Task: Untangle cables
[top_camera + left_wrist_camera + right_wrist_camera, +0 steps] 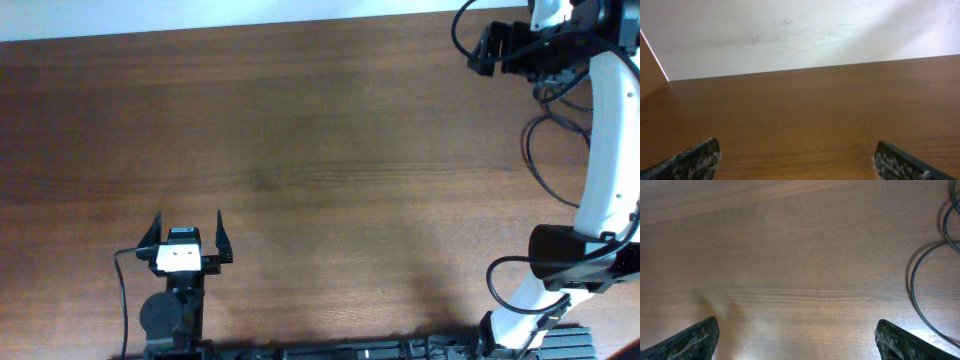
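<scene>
Approach stage: left gripper (187, 232) and right gripper (797, 334) hold jaws wide, empty; the right one probably must shift onto the nearby cables (911, 282).

Black cables (911, 282) on wooden table (300, 150)

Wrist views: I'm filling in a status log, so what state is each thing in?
Left gripper: open, empty.
Right gripper: open, empty.
Cable: lying in loose loops on the table, not held.
</scene>
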Controlling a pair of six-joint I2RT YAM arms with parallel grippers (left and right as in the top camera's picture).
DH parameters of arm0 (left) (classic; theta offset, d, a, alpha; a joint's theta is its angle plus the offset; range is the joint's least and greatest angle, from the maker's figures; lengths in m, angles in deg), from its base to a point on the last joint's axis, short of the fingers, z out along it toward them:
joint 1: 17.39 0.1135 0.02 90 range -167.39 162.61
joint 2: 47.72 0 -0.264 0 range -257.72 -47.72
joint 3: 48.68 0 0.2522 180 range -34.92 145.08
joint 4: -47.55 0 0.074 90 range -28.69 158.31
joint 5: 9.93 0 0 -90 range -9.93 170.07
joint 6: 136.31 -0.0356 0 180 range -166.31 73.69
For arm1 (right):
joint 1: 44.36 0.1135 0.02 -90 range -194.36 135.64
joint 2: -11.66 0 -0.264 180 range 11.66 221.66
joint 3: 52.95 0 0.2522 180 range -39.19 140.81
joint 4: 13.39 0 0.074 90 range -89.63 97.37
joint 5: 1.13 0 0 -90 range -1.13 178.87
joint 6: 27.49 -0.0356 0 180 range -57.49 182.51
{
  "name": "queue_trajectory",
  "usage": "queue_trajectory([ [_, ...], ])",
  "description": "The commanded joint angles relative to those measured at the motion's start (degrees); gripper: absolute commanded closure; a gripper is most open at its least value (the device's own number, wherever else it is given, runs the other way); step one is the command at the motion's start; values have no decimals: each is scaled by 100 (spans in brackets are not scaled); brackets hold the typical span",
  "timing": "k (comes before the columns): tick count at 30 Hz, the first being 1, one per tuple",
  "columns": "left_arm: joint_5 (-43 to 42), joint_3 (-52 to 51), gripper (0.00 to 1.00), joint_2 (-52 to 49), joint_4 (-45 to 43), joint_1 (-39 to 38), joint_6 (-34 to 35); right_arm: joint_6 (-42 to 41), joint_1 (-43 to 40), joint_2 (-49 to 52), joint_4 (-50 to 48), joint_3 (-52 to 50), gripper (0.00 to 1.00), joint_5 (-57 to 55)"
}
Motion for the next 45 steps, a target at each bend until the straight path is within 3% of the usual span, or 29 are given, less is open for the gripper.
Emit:
queue_trajectory([
  [1,57,-7,1,55,46,-2,11,59,157,-179,-20,-459,1,-297],
  [4,57,-7,1,55,46,-2,11,59,348,-400,-363,-1152,1,-654],
  [13,57,-7,1,55,46,-2,11,57,616,-1893,-2583,-4437,1,-793],
  [25,57,-7,1,55,46,-2,11,57,616,-3589,-7563,-9385,2,-811],
  [38,57,-7,1,55,46,-2,11,59,616,-4577,-11429,-12699,1,-813],
  [42,57,-7,1,55,46,-2,11,59,616,-4868,-12163,-13357,1,-831],
  [45,57,-7,1,55,46,-2,11,59,616,-5064,-12115,-13372,1,-960],
])
